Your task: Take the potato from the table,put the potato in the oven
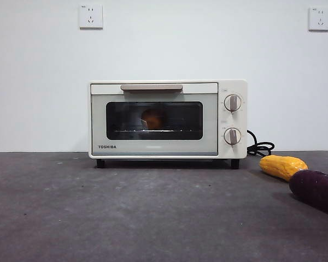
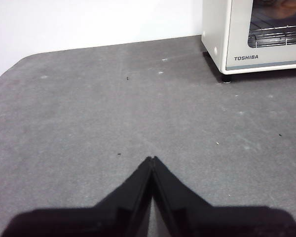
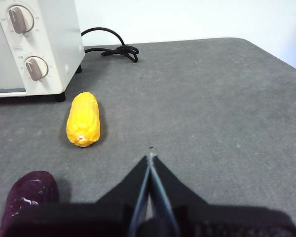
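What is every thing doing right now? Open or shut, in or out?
oven: door shut.
potato: inside the oven, on the rack.
yellow vegetable: lying on the table.
purple vegetable: lying on the table.
left gripper: shut, empty.
right gripper: shut, empty.

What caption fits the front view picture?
Potato sits inside the shut oven; corn and purple vegetable lie beside it.

**Right claw waits over the desk**

The right claw point(image 3: 150, 160) is pinched together, with nothing in it, above the grey desk point(image 3: 212, 98). A yellow corn point(image 3: 83, 120) lies near the oven point(image 3: 34, 47). A purple vegetable point(image 3: 29, 192) sits close by. The black cord point(image 3: 111, 47) curls behind.
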